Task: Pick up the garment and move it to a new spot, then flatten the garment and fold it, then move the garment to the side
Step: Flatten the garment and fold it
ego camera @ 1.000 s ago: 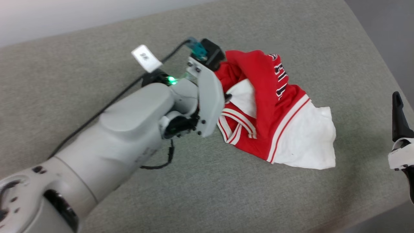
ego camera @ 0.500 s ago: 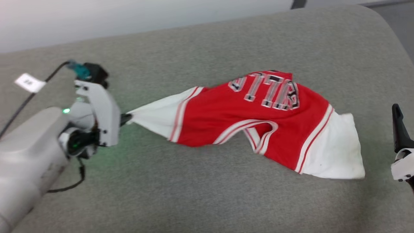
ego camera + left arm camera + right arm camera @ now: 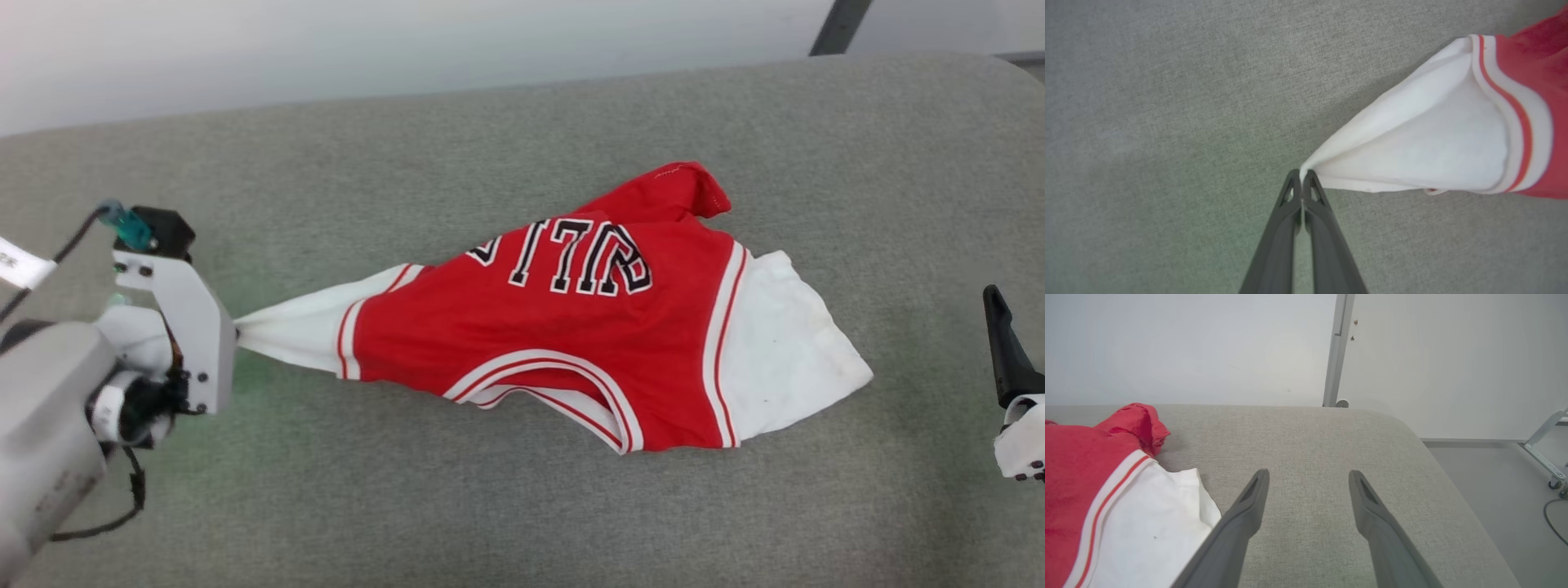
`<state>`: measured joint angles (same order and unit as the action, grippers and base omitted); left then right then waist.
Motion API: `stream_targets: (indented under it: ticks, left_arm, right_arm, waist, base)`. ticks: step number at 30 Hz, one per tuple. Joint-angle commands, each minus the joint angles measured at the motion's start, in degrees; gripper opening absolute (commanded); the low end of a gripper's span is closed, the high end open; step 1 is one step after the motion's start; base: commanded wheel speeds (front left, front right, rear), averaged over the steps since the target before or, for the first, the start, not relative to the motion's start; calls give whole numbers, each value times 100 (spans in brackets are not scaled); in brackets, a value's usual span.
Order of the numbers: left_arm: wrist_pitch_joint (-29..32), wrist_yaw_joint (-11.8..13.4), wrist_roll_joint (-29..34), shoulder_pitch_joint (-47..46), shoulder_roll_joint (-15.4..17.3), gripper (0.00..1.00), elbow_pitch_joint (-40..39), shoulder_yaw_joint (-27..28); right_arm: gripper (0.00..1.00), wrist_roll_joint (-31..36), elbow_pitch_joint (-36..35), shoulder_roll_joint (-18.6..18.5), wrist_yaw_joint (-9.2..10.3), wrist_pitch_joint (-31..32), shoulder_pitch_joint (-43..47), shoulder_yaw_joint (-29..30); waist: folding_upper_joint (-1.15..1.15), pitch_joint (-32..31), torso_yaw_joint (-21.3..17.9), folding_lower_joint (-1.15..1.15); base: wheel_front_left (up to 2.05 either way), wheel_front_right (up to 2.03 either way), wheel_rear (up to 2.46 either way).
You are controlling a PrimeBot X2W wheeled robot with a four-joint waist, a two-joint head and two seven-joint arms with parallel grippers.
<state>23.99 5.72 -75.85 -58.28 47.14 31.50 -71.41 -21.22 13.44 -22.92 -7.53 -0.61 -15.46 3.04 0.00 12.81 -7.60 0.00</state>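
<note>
Head view: the garment (image 3: 555, 343) now lies stretched long across the tabletop (image 3: 490, 506), not bunched like a second ago. Your left tool (image 3: 1302, 174) is clamped on its white sleeve tip, right tool (image 3: 1308, 477) spread apart, empty. Relocating looks done; flattening's next.

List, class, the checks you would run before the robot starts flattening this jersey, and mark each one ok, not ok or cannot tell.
1. Left pincer shut on the garment's white sleeve tip: ok.
2. Right pincer open and apart from the cloth: ok.
3. Garment lying flat: not ok; a red flap is folded over at the far edge and the neckline trim is bunched.
4. Bare grey surface around the garment for spreading: ok.
5. Underside layer smooth: cannot tell; it is hidden.
</note>
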Motion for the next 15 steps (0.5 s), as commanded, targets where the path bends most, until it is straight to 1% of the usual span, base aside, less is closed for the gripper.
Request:
stream_targets:
  ticks: [1, 3, 6, 7, 8, 9, 10, 13, 15]
  left_arm:
    - [-34, 52, -15, 88, -10, 0, -22, 3]
    - [-99, 154, 62, 188, 11, 0, -77, -18]
    - [-283, 205, -7, 310, -68, 0, -186, 49]
    - [-382, 211, -16, 360, -92, 16, -213, 76]
    - [-544, 256, -18, 393, -104, 24, -221, 132]
    - [-722, 304, -69, 443, -124, 81, -213, 215]
    - [-898, 334, -88, 513, -165, 100, -224, 260]
    - [-1430, 418, -79, 705, -236, 100, -281, 396]
    - [-1818, 475, -89, 858, -258, 100, -357, 492]
  right_arm:
    - [100, 8, -42, -24, 8, 2, 45, -29]
    - [100, 15, -95, -77, 8, 60, 92, -91]
    - [100, 33, -199, -174, 8, 145, 94, -236]
    - [100, 42, -238, -213, 8, 163, 99, -311]
    - [100, 42, -283, -262, 8, 202, 108, -403]
    - [100, 30, -320, -307, 8, 230, 116, -485]
    - [100, 50, -365, -371, 8, 254, 123, -568]
    - [100, 48, -500, -510, 8, 368, 111, -840]
    - [100, 64, -589, -684, 8, 488, 91, -1071]
  waist:
    - [0, -67, 87, 0]
    - [0, -111, 157, 0]
    - [0, -171, 284, 0]
    - [0, -198, 325, 0]
    - [0, -215, 367, 0]
    - [0, -235, 406, 0]
    - [0, -257, 450, 0]
    - [0, -304, 574, 0]
    - [0, -322, 654, 0]
  base:
    - [0, 0, 0]
    - [0, 0, 0]
    - [0, 0, 0]
    - [0, 0, 0]
    - [0, 0, 0]
    - [0, 0, 0]
    - [0, 0, 0]
    - [0, 0, 0]
    - [0, 0, 0]
